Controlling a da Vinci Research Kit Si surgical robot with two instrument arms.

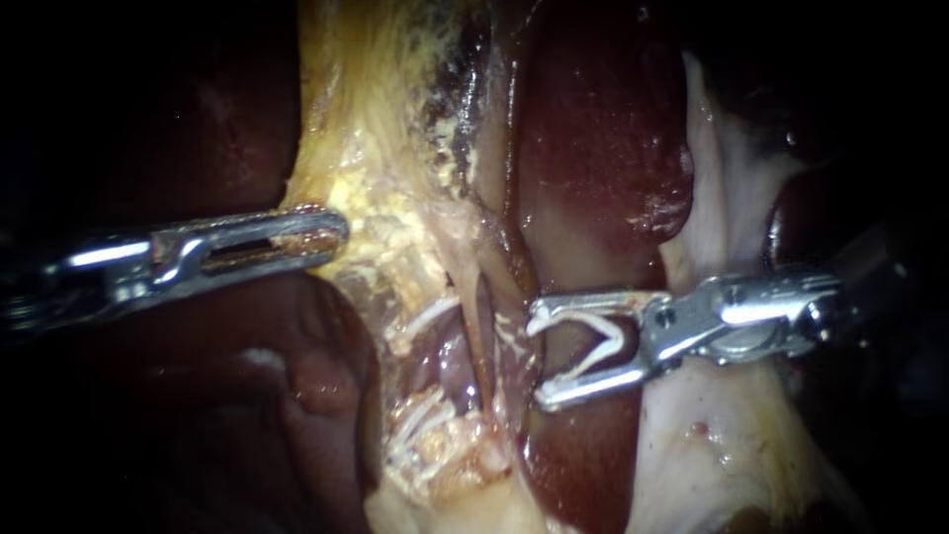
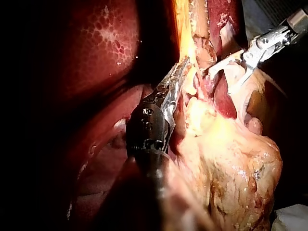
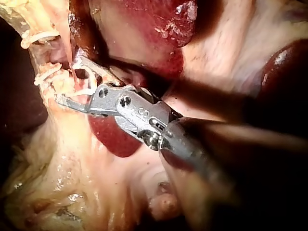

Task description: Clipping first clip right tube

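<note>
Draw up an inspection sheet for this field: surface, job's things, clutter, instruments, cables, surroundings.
Surface: liver, dark red; yellow fatty tissue beside it.
Job's things: white clip, open and not yet closed; tube just ahead of its tips.
Clutter: what look like white clips on the strand next to the tube.
Instruments: left instrument, jaws shut on the fatty tissue, it seems; right instrument, jaws wide, holding the clip.
Cables: nothing seen.
Surroundings: dark, nothing seen.

The clip, white and open in a V, lies just beside a thin tube.
</note>
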